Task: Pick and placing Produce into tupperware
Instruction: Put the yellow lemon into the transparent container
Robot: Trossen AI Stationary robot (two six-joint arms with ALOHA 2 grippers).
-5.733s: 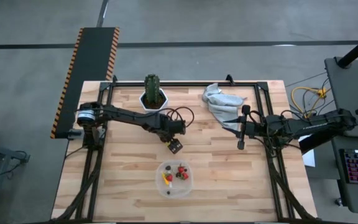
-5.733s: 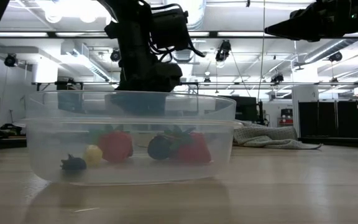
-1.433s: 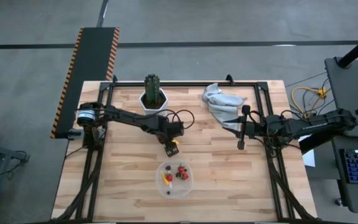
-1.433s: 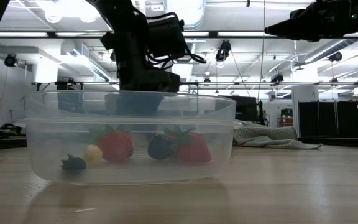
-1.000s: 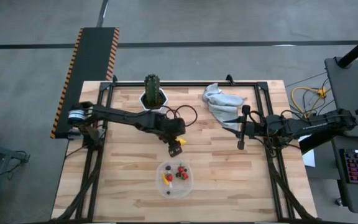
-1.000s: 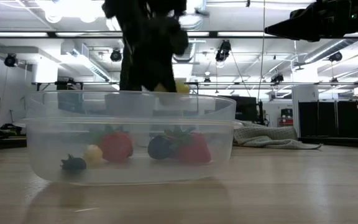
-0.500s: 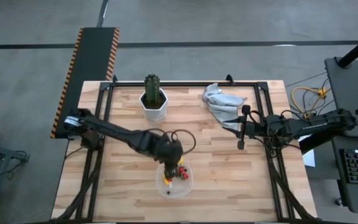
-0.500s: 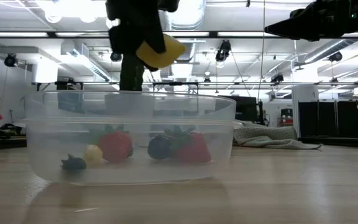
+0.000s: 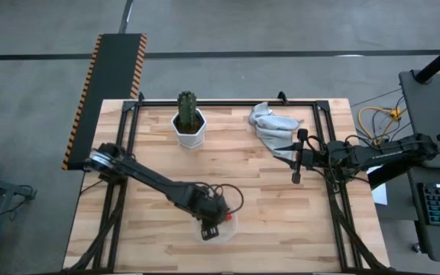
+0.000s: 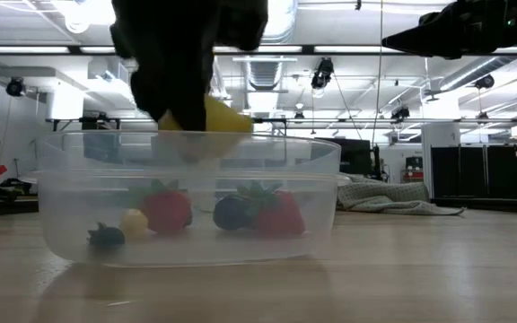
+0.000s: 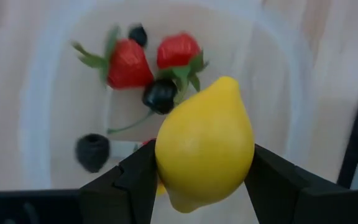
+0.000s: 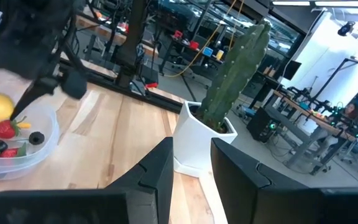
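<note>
The left gripper (image 11: 204,180) has swung from the table's (image 9: 312,221) middle down to about 6 o'clock and now hangs right over the tupperware (image 10: 187,197), jaws clamped on the lemon (image 11: 205,142). So I'd say the drop is basically all that's left. Right gripper (image 9: 296,178) sits parked at 3 o'clock, fingers apart. Already in the tub: three strawberries (image 11: 129,62) and some dark berries (image 11: 160,96).

We see a wooden worktop (image 9: 151,145) carrying a green cactus (image 9: 187,109) upright in its white hexagonal pot (image 9: 189,131). A crumpled grey cloth (image 9: 272,125) lies well to the right of that pot, near the same far edge.
</note>
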